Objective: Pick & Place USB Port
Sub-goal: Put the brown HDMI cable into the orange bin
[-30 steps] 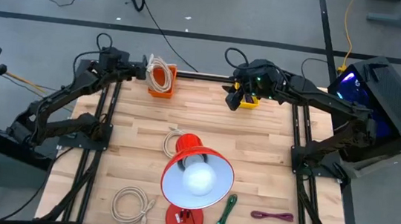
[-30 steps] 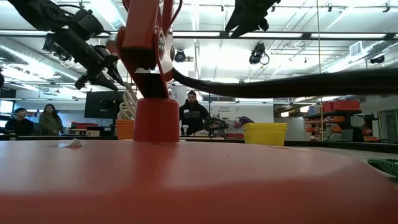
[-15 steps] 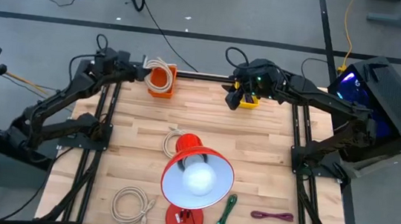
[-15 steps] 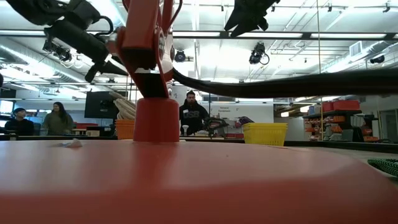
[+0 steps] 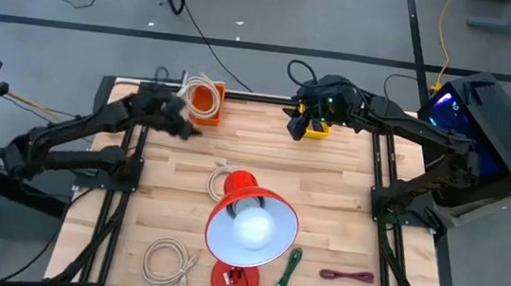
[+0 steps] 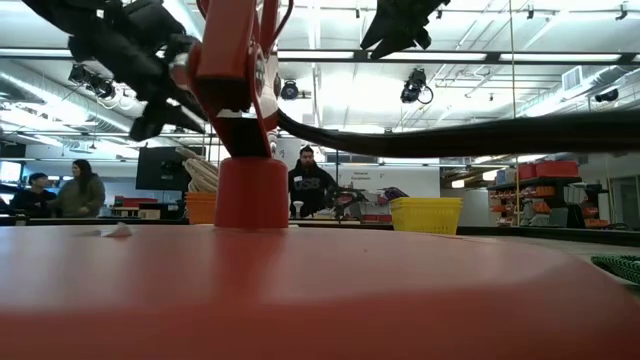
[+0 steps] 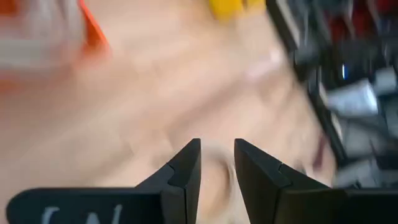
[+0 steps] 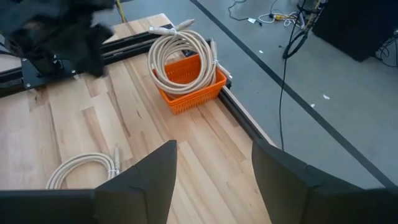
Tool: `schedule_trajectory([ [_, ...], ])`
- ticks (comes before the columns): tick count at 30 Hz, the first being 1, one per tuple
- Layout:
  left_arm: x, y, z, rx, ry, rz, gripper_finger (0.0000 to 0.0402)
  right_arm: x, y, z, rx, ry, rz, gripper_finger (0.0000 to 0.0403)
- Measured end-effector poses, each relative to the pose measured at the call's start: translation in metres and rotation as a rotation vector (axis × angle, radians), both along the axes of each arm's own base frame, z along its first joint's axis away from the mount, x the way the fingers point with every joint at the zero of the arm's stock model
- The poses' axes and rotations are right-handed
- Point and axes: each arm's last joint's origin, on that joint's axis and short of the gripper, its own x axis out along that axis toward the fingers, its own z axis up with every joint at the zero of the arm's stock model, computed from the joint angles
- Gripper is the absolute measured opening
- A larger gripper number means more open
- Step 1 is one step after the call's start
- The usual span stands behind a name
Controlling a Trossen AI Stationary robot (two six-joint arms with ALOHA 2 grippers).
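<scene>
On the tabletop's [image 5: 345,195] left side the left gripper [image 5: 188,128] hangs empty beside the orange basket [image 5: 208,106], its fingers a narrow gap apart; that basket already holds one cream USB cable coil [image 8: 181,57], another coil [image 5: 222,180] lies by the red lamp [image 5: 249,226], and a third [image 5: 168,260] sits near the front edge. Such cable is likely light, limp and springy, so pinching across several bunched loops seems safest; farther right, the right gripper [image 5: 295,128] hovers half open by the yellow bin [image 5: 319,128].

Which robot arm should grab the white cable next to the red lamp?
Probably the left. Its end effector is empty, slightly open, and hangs over the wood nearer the white cable by the red lamp. The right end effector waits open at the far edge by the yellow bin.
</scene>
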Motion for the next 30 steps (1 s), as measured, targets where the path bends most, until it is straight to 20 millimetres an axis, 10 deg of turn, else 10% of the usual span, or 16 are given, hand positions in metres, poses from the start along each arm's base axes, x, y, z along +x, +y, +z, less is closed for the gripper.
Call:
schedule_trajectory([
  [11,0.014,-0.074,-0.019,-0.138,0.294,-0.029,0.0101,0.000,0.000,-0.001,-0.015,0.017,0.013,0.0208],
  [30,0.088,-0.112,-0.099,-0.297,0.470,0.049,0.0186,-0.004,0.001,-0.006,-0.062,0.121,0.073,0.0208],
])
